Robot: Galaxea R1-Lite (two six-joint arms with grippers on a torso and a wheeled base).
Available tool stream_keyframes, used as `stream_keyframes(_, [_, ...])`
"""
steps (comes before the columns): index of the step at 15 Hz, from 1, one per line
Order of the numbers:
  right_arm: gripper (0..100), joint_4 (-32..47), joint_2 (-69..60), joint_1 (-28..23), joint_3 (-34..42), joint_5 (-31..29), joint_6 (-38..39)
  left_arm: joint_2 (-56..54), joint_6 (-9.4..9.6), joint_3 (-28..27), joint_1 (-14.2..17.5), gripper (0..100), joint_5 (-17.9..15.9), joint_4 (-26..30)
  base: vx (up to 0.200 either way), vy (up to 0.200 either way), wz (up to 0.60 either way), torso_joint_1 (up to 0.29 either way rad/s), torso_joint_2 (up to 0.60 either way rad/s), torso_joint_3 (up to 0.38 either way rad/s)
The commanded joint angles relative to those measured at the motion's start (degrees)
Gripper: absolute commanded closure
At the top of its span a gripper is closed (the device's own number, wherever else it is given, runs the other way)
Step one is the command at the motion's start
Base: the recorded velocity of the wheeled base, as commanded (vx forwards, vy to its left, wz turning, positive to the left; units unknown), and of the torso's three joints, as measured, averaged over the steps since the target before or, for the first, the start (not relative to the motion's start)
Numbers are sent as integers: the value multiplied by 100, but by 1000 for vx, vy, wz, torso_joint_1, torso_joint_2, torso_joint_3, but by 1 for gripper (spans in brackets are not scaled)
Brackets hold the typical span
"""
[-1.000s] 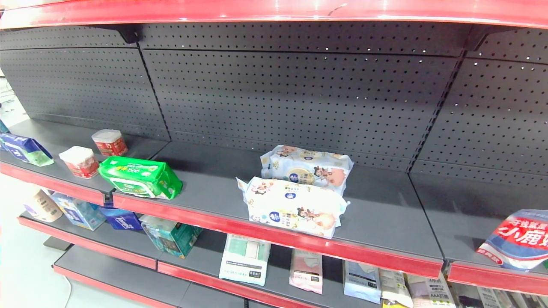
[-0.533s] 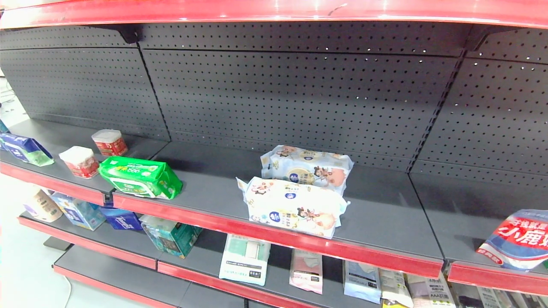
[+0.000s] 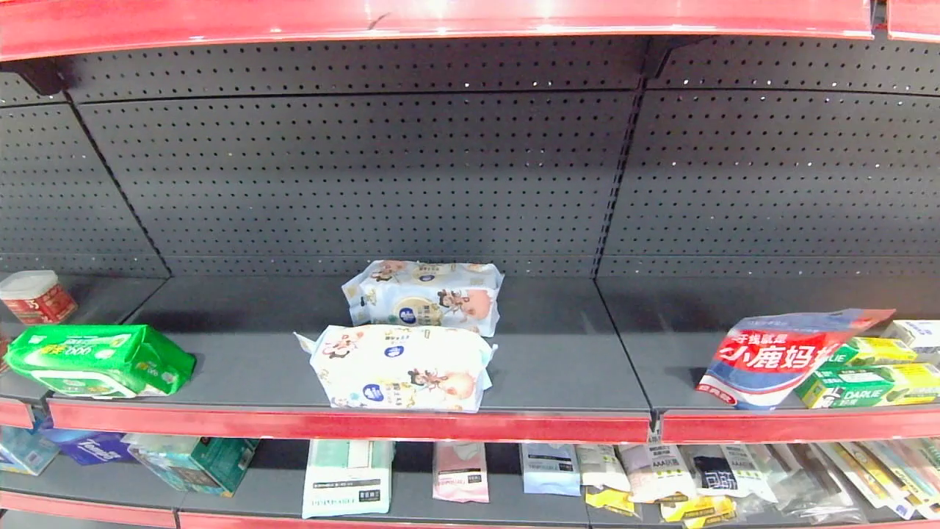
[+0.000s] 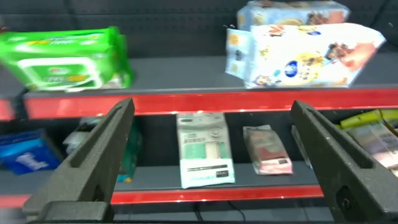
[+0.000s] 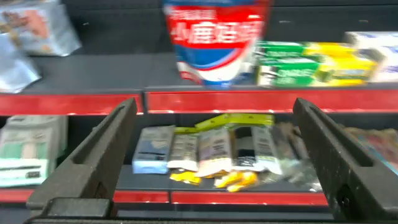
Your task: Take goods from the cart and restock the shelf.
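— So, how do your hands stand?
— Both empty: my left hand (image 4: pixel 211 106) has its dark, grainy fingers (image 4: pixel 99 155) spread wide with nothing between them, my right hand (image 5: pixel 214 102) likewise.
— And the goods?
— Two soft, crinkled packs lie midway along the shelf (image 3: pixel 558 367): the front pack (image 3: pixel 400 367) near the glossy red lip (image 3: pixel 352 425), the rear pack (image 3: pixel 424 292) behind it. Bare grey metal lies open to their right, up to a floppy red-and-blue pouch (image 3: pixel 778 356). A round tub (image 3: pixel 33 295) is cut off at the left edge.

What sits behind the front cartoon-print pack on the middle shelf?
A second matching pack, lying flat; the front pack covers its lower edge. Then pegboard wall.
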Motion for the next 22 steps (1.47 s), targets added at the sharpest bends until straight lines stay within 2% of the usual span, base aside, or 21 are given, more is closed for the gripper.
stream_keyframes(1, [0, -2, 8, 0, 2, 0, -3, 2, -1, 1, 0, 0, 3, 0, 0, 0, 0, 0, 0, 0])
stream_keyframes(7, [0, 6, 8, 0, 2, 0, -3, 29, -1, -17, 0, 0, -14, 9, 0, 0, 0, 0, 0, 0])
stream_keyframes(8, [0, -2, 8, 0, 2, 0, -3, 697, -125, -869, -8, 0, 91, 44, 0, 0, 0, 0, 0, 0])
stream_keyframes(9, [0, -2, 8, 0, 2, 0, -3, 2200, -951, -1994, 0, 0, 337, -9, 0, 0, 0, 0, 0, 0])
stream_keyframes(10, [0, 6, 8, 0, 2, 0, -3, 3026, -1522, -2671, 0, 0, 522, -18, 0, 0, 0, 0, 0, 0])
stream_keyframes(11, [0, -2, 8, 0, 2, 0, -3, 3843, -1478, -3058, 27, 0, 759, 17, 0, 0, 0, 0, 0, 0])
stream_keyframes(12, [0, 6, 8, 0, 2, 0, -3, 4230, -1285, -3031, 106, 0, 1005, 9, 0, 0, 0, 0, 0, 0])
stream_keyframes(14, [0, -2, -1, 0, 2, 0, -3, 5065, -740, -2935, 299, 0, 1295, 0, 0, 0, 0, 0, 0, 0])
stream_keyframes(16, [0, -2, -1, 0, 2, 0, -3, 5926, -696, -2935, 475, 0, 1278, -35, 0, 0, 0, 0, 0, 0])
stream_keyframes(19, [0, -2, 8, 0, 2, 0, -3, 6559, -652, -2908, 457, 0, 1260, -255, 0, 0, 0, 0, 0, 0])
stream_keyframes(22, [0, -2, 8, 0, 2, 0, -3, 7236, -608, -2776, 431, 0, 1128, -1020, 0, 0, 0, 0, 0, 0])
